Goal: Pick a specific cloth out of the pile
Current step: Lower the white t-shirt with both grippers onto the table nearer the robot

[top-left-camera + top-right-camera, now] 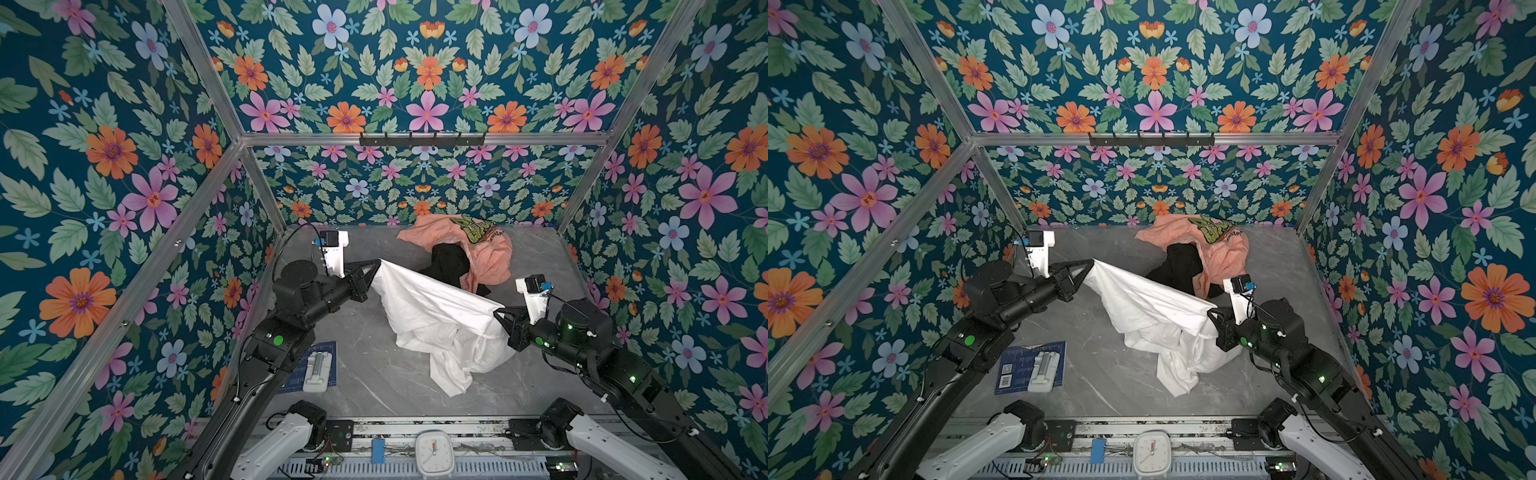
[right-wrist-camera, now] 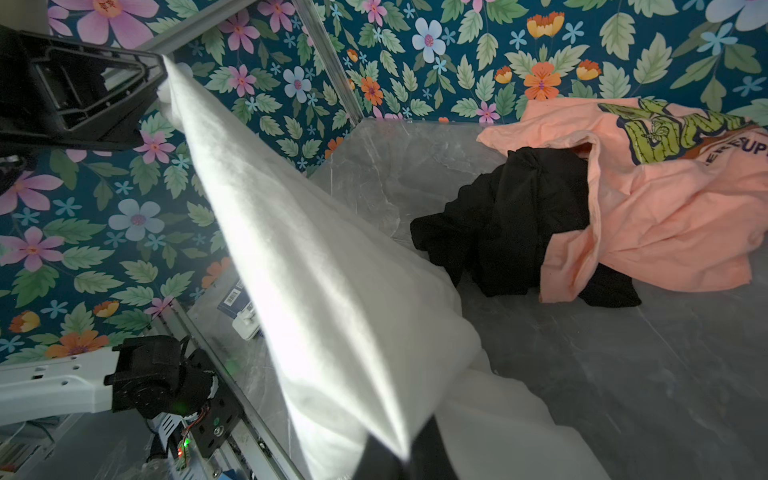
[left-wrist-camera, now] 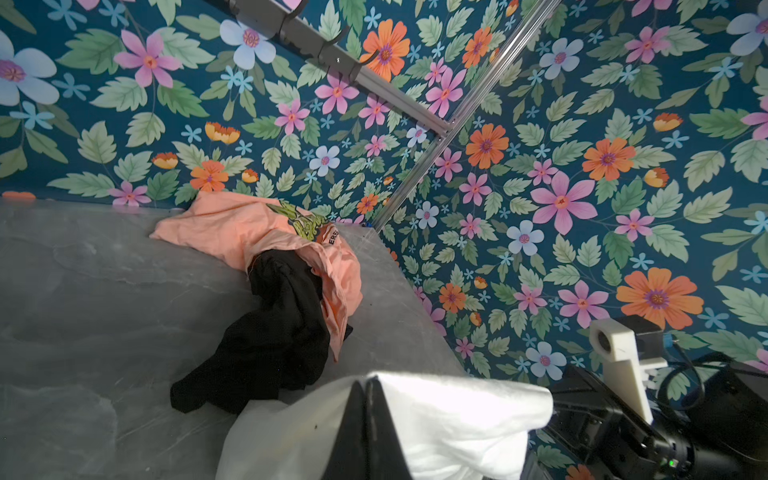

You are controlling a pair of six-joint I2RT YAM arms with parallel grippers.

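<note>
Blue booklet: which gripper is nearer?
Left. The left gripper, shut on the cloth, is beyond the blue booklet on the same side; the right gripper, shut on it, is across the table.

black garment (image 1: 444, 262): partly under the peach shirt (image 1: 492, 259), near edge behind the white cloth (image 1: 432, 316)
shirt lettering (image 2: 735, 156): partly folded over, partly readable
booklet (image 1: 329, 345): partly behind the left arm (image 1: 266, 345)

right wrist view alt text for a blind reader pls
A plain white fabric cloth stretches between the left gripper and the right gripper above a grey marble tabletop. Beyond it, a black garment lies partly under a peach-pink shirt with a green-yellow graphic.
</note>
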